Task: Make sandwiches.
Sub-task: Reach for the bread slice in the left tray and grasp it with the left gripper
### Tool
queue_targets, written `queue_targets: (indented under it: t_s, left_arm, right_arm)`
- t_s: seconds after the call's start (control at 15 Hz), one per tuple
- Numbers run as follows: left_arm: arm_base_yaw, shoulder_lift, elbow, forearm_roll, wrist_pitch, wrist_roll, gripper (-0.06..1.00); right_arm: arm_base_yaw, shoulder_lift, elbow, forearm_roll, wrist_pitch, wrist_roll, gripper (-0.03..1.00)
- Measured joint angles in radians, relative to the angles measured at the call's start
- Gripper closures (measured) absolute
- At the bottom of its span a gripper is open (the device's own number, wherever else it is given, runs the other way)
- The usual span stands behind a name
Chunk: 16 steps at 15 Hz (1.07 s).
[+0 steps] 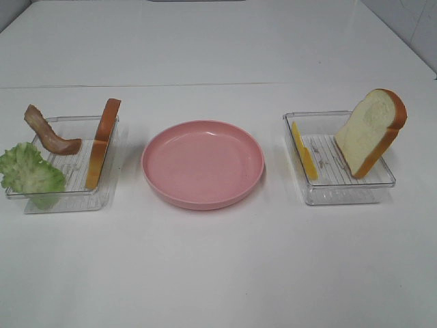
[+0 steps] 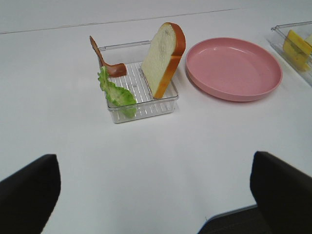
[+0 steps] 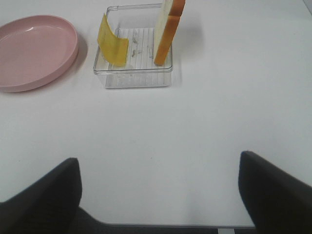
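Since the plate (image 1: 203, 164) in the middle of the frame is bare, I judge I'm at the very start. My left gripper (image 2: 153, 163) and right gripper (image 3: 158, 163) both hang spread wide, pinching nothing. The lettuce (image 1: 29, 171), bacon (image 1: 51, 133) and one bread slice (image 1: 102, 140) sit in the left tray (image 1: 68, 203); the cheese (image 1: 304, 152) and the other slice (image 1: 372, 130) lean in the right tray (image 1: 341, 195). Next I'd have to reach a slice, pinch its raised edge and lay it flat on the plate.

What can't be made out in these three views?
- Right wrist view: the right bread slice loses its top at the frame edge.
- Left wrist view: the cheese and its tray are cut off by the frame edge.
- Exterior high view: the left bread slice shows edge-on, its face hidden.
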Motion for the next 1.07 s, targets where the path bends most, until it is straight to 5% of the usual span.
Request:
queue_targets:
  t_s: [0.73, 1.07]
  left_arm:
    - [0.0, 0.0, 0.0, 0.0, 0.0, 0.0, -0.03]
    - [0.0, 0.301, -0.212, 0.005, 0.009, 0.0, -0.03]
  right_arm:
    - [0.0, 0.0, 0.0, 0.0, 0.0, 0.0, 0.12]
    - [0.0, 0.0, 0.0, 0.0, 0.0, 0.0, 0.12]
